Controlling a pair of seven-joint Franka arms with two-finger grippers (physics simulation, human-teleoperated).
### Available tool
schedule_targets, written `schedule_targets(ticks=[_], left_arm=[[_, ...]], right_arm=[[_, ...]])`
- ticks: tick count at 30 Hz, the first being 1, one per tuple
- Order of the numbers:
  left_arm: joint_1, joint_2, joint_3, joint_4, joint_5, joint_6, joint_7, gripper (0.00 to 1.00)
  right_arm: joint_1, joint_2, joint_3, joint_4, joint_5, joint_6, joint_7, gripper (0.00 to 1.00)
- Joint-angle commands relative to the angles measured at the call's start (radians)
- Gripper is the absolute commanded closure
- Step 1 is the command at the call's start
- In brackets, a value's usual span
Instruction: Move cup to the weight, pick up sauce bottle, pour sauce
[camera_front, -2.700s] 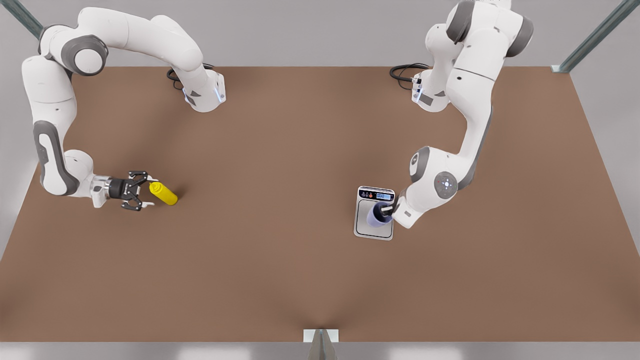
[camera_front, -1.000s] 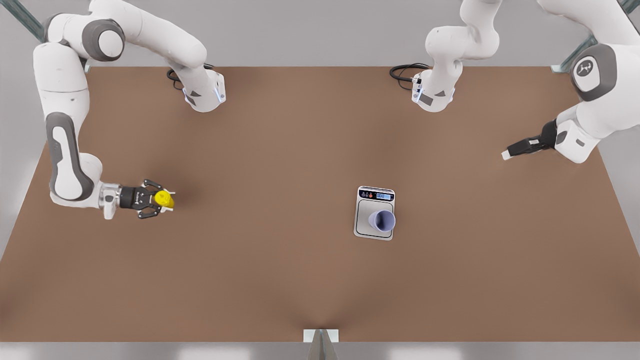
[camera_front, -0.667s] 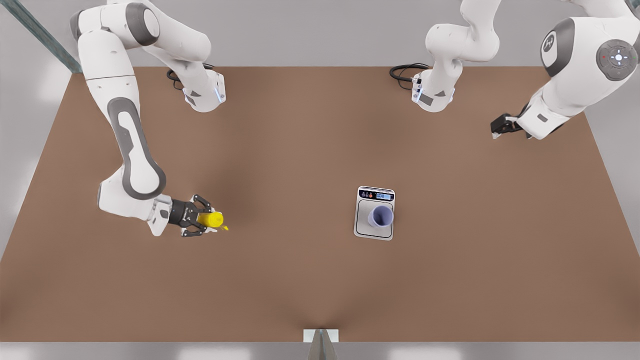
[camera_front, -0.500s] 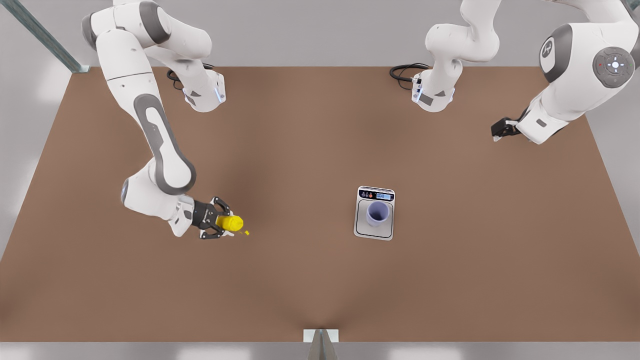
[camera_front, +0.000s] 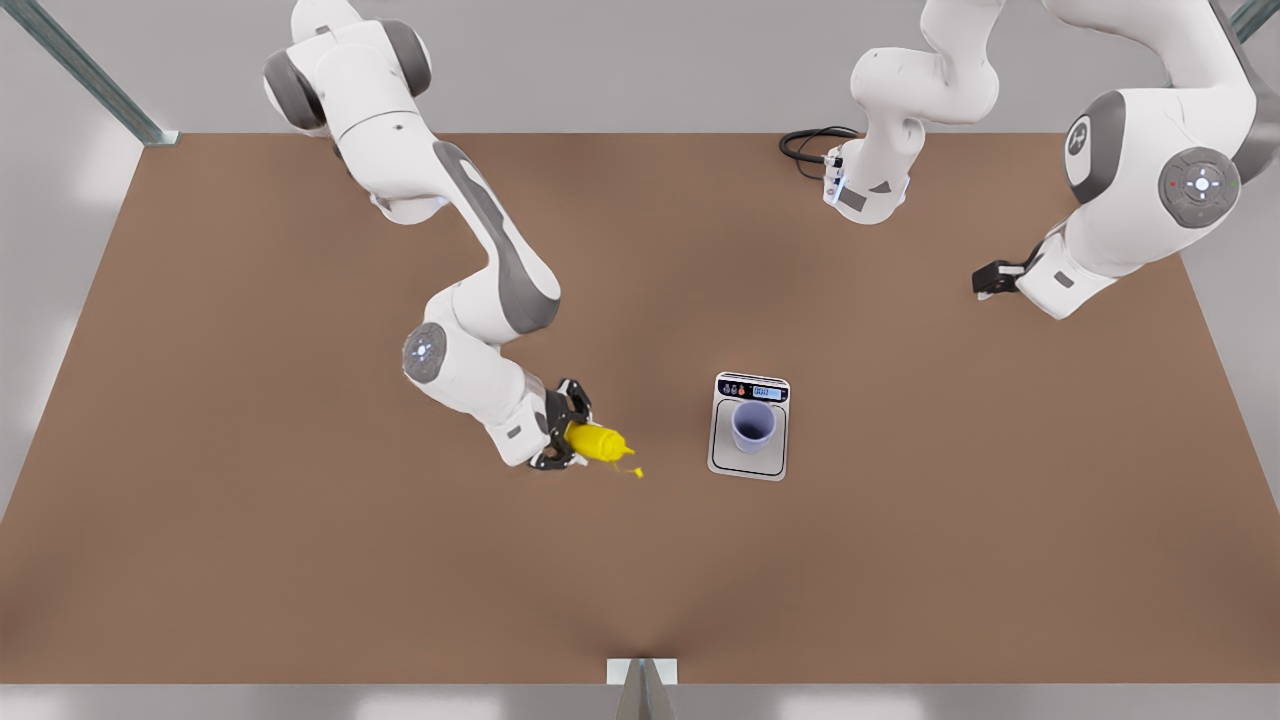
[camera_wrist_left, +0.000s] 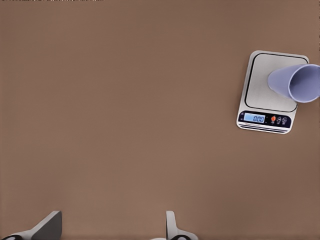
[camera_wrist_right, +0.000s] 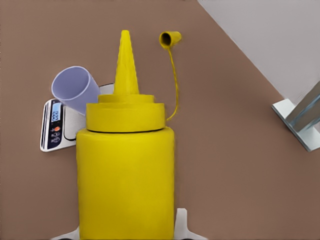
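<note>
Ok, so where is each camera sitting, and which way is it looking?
Front view: high above the table, looking down. It sees both white arms, the right gripper holding the sauce bottle, and the left gripper waiting at the front view's right.
Left wrist view: on the waiting arm, looking down at the weight and cup. Its open fingertips show.
Right wrist view: behind the bottle, looking along its nozzle.
Shared: all three see the cup on the weight.

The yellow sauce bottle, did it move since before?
Yes. The sauce bottle, held in the right gripper, has travelled toward the front view's right, much closer to the scale that carries the cup.
</note>
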Motion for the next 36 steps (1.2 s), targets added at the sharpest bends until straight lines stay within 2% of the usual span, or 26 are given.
schedule_targets(ticks=[1, 10, 12, 17, 20, 26, 31, 32, 33, 34, 35, 36], left_arm=[[0.001, 0.001, 0.0, 0.0, 0.0, 0.0, 0.0, 0.0], [0.001, 0.002, 0.0, 0.0, 0.0, 0.0, 0.0, 0.0], [0.001, 0.002, 0.0, 0.0, 0.0, -0.002, -0.002, 0.0], [0.001, 0.01, 0.0, -0.002, 0.0, -0.002, -0.002, 0.0], [0.001, 0.01, 0.0, -0.002, 0.0, -0.003, -0.002, 0.0], [0.001, 0.017, 0.0, -0.002, -0.001, -0.008, -0.002, 0.0], [0.001, 0.017, 0.001, -0.002, -0.001, -0.011, -0.002, 0.0], [0.003, 0.017, 0.0, -0.002, -0.001, -0.011, -0.002, 0.0], [0.003, 0.017, 0.0, -0.002, -0.001, -0.011, -0.002, 0.0], [0.001, 0.017, 0.0, -0.002, -0.001, -0.011, -0.002, 0.0], [0.001, 0.017, 0.0, -0.002, -0.001, -0.011, -0.002, 0.0], [0.001, 0.017, 0.0, -0.002, -0.001, -0.011, -0.002, 0.0]], right_arm=[[0.015, -0.001, -0.001, 0.002, -0.012, 0.001, 0.021, 0.58], [0.192, 0.002, -0.037, 0.095, -0.051, -0.042, 0.169, 0.59], [0.201, 0.078, -0.038, 0.198, -0.066, -0.042, 0.234, 0.59], [0.273, 0.146, -0.084, 0.266, -0.152, -0.079, 0.334, 0.59], [0.335, 0.178, -0.17, 0.266, -0.158, -0.135, 0.386, 0.59], [0.342, 0.204, -0.176, 0.269, -0.204, -0.18, 0.418, 0.59], [0.296, 0.195, -0.173, 0.304, -0.155, -0.247, 0.407, 0.59], [0.256, 0.193, -0.167, 0.304, -0.132, -0.264, 0.386, 0.59], [0.178, 0.178, -0.115, 0.302, -0.086, -0.287, 0.335, 0.59], [0.073, 0.158, -0.028, 0.298, -0.081, -0.306, 0.297, 0.59], [-0.093, 0.143, 0.127, 0.295, -0.086, -0.324, 0.208, 0.59], [-0.199, 0.141, 0.202, 0.282, -0.084, -0.352, 0.136, 0.59]])
